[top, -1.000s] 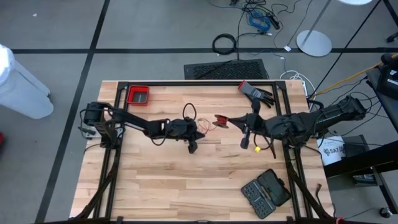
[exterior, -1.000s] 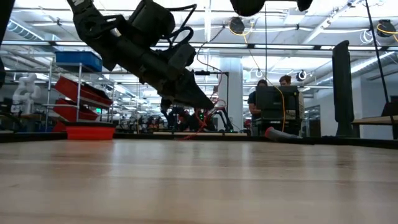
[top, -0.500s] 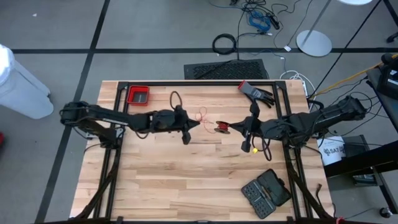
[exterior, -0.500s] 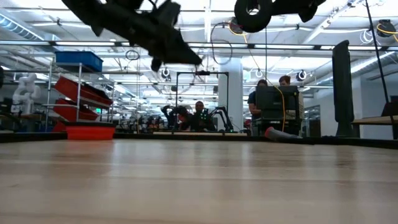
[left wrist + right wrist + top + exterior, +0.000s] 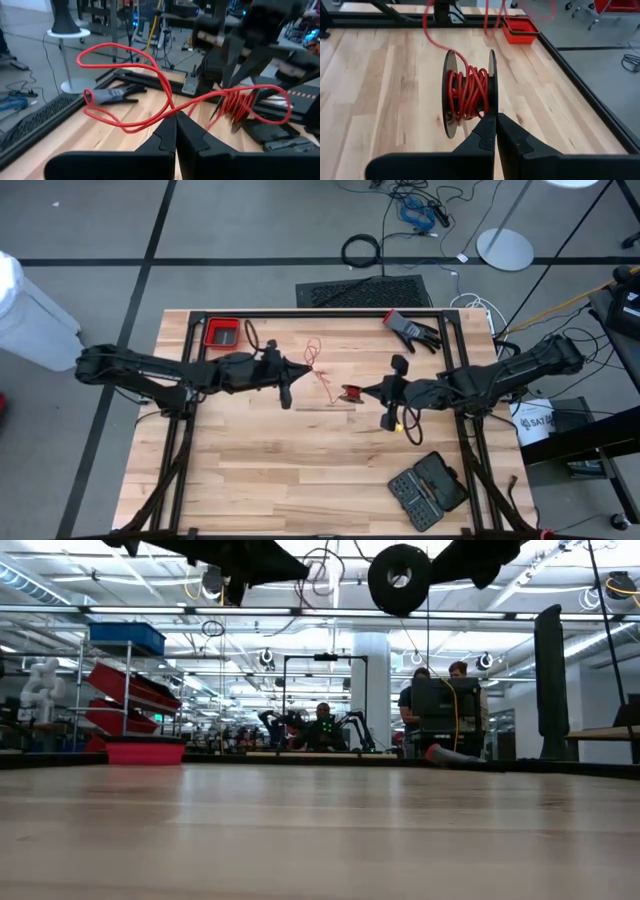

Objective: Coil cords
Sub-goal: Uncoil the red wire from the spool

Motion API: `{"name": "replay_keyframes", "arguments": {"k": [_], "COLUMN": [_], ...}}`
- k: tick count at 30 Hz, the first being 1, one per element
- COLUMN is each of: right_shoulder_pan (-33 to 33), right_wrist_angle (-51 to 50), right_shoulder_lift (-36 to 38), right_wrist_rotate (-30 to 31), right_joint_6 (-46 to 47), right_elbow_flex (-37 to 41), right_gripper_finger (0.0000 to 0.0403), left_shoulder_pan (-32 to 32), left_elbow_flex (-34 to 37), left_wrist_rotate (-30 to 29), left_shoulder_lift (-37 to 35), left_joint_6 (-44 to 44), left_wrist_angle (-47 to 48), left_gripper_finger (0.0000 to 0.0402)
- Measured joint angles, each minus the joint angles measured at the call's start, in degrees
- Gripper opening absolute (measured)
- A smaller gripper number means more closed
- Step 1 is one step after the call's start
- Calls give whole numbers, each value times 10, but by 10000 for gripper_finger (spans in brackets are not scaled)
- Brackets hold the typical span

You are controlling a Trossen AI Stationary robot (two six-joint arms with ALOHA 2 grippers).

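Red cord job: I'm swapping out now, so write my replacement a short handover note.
Left gripper: shut on the red cord, held above the table.
Right gripper: shut on the black spool, also lifted.
Cord: part is wound on the spool; a loose looping length runs between the two grippers.
Done: several turns are on.
Left: wind on the loose length.
Red bin, gloves and bit case sit untouched.

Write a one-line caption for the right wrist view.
Right gripper shut on a black spool wound with red cord, held above the wooden table.
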State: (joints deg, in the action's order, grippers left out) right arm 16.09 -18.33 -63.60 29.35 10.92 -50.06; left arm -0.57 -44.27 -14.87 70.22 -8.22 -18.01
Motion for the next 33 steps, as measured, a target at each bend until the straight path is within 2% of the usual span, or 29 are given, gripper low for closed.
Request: {"name": "replay_keyframes", "arguments": {"k": [10, 19, 28, 33], "right_shoulder_pan": [-34, -65, -91, -97], "right_wrist_angle": [10, 23, 89, 117], "right_shoulder_lift": [-42, -88, -121, -131], "right_wrist_rotate": [-59, -71, -64, -5], "right_joint_6": [0, -18, -53, -72], "right_elbow_flex": [0, 0, 0, 0], "right_gripper_finger": [0, 0, 0, 0], "left_shoulder_pan": [-14, -34, -66, -87], "left_elbow_flex": [0, 0, 0, 0], "left_wrist_rotate": [-15, -15, -15, -15], "left_shoulder_lift": [-19, -19, -19, -19], "left_joint_6": [13, 12, 11, 11], "left_wrist_angle": [-27, -61, -93, -113], "left_gripper_finger": [4, 4, 4, 4]}}
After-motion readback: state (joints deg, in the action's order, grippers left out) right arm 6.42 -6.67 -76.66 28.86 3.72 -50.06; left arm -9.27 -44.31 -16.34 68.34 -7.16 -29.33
